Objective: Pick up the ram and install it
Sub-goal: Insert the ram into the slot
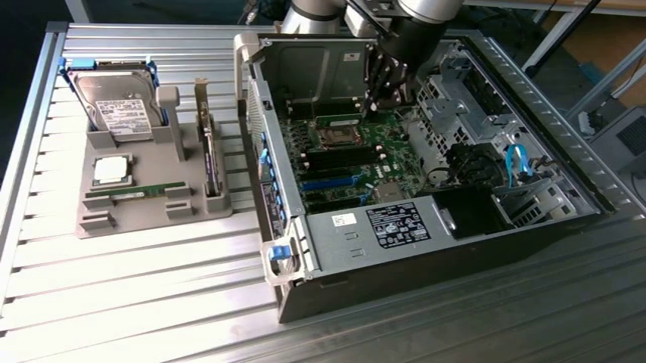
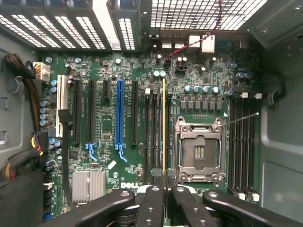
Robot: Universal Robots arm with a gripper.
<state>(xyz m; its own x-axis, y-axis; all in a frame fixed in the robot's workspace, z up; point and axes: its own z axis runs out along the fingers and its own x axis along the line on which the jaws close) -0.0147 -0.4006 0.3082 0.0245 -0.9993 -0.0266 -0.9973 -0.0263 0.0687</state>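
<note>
Gripper (image 2: pixel 164 183) pinched narrow on ram (image 2: pixel 164 124), stick edge-on above memory slots (image 2: pixel 155 132). In exterior view, 1 o'clock from CPU socket (image 1: pixel 336 138). You should judge ram light, stiff, thin, fragile: grip long top edge, clear of chips and contacts.

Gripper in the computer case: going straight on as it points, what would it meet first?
Likely the black memory slots beside the CPU socket, reached first by the ram held in the gripper; depth unclear.
</note>
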